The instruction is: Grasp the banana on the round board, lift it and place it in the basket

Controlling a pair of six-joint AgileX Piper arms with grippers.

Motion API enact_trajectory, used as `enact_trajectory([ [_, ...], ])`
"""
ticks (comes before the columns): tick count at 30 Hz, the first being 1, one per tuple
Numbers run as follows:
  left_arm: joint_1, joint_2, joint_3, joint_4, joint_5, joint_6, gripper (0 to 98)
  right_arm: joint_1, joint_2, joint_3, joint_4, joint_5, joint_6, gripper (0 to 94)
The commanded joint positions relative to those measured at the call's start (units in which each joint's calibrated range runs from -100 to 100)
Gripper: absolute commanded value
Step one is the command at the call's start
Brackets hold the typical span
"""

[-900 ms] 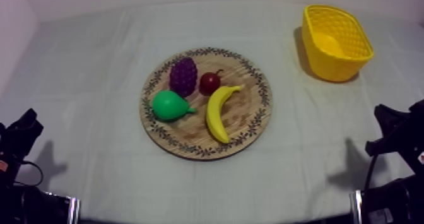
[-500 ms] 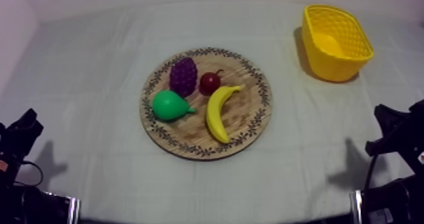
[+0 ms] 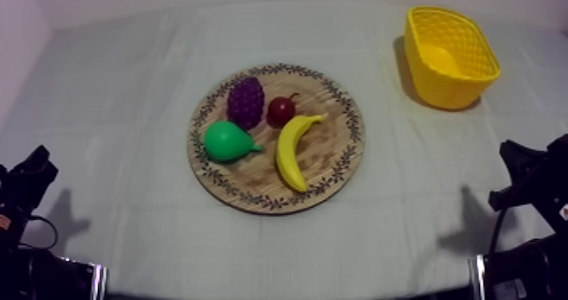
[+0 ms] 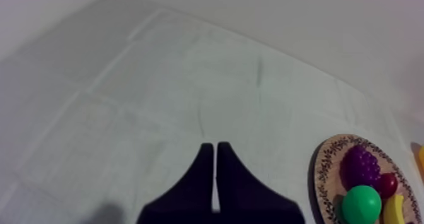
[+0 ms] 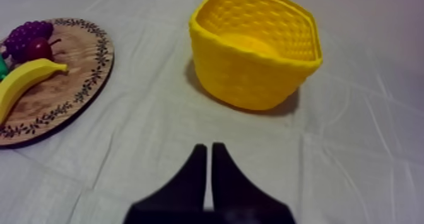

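Facing the yellow basket, right gripper closed, banana on wooden board

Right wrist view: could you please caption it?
Shut right pincer before the yellow woven basket; yellow toy banana lies on round wooden board.

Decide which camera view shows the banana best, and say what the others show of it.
The top view: the whole banana lies on the wooden board. The right wrist view catches most of it, one end cut off. The left wrist view catches a yellow sliver beside the pear.
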Motion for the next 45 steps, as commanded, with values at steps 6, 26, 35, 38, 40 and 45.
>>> enact_trajectory([
  [6,0.02,-0.05,-0.01,0.03,0.0,0.02,0.1,-0.17,-0.05,-0.05,0.02,0.0,0.0,0.5],
  [26,0.02,-0.05,-0.01,0.03,0.0,-0.01,0.1,-3.6,9.77,-5.16,1.26,-5.25,1.21,0.6],
  [35,0.02,-0.05,-0.01,0.03,0.0,0.01,0.1,-8.35,22.27,-18.35,4.97,-3.28,-4.08,0.6],
  [38,0.02,-0.05,-0.01,0.03,0.0,0.0,0.1,-10.28,26.28,-23.6,5.81,-1.17,-5.46,0.6],
  [40,0.02,-0.05,-0.01,0.03,0.0,0.0,0.1,-11.9,29.18,-27.36,6.8,0.61,-6.88,0.6],
  [45,0.02,-0.05,-0.01,0.03,0.0,0.02,0.1,-17.7,36.8,-38.2,10.83,7.05,-12.28,0.6],
])
